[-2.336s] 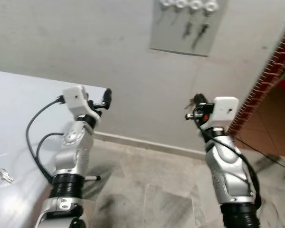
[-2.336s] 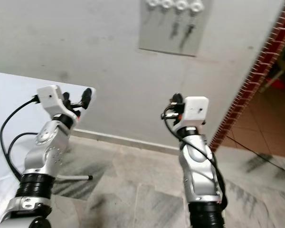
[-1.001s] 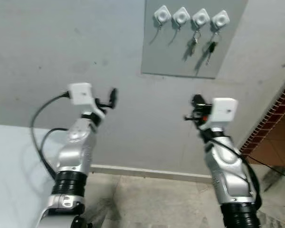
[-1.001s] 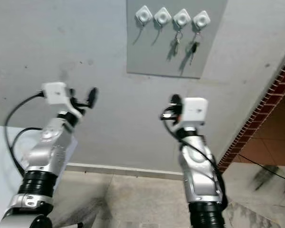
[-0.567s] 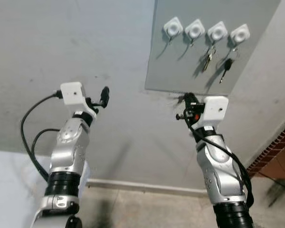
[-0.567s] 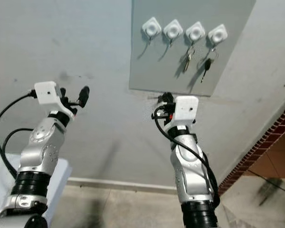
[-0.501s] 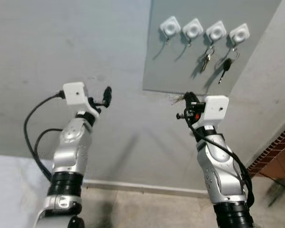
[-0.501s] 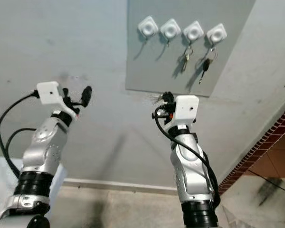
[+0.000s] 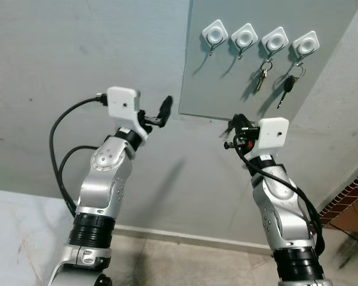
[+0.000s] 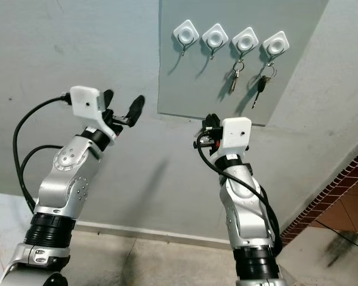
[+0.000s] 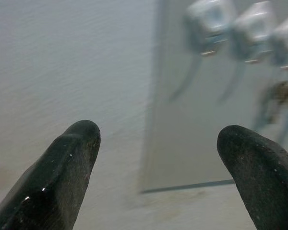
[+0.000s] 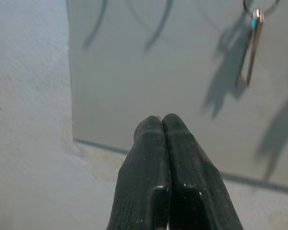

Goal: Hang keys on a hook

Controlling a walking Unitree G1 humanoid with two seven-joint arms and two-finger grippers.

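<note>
A grey board (image 9: 227, 89) on the wall carries a row of white hooks. The two left hooks (image 9: 215, 31) (image 9: 244, 37) are bare. A silver key bunch (image 9: 261, 77) hangs from the third hook and a black-headed key (image 9: 289, 85) from the fourth. My left gripper (image 10: 122, 102) is open and empty, raised just left of the board's lower left corner. My right gripper (image 9: 235, 128) is shut just below the board's bottom edge. In the right wrist view its fingertips (image 12: 162, 120) press together and no key shows between them.
The board hangs on a plain grey wall. A red brick wall edge (image 9: 346, 199) runs down the lower right, with tiled floor (image 10: 340, 238) beside it. A pale table surface (image 9: 12, 238) lies at the lower left, below my left arm.
The camera has tilted up from the floor and table to the board. In the last half second my left gripper rose and moved right toward the board. My right gripper stays shut below it.
</note>
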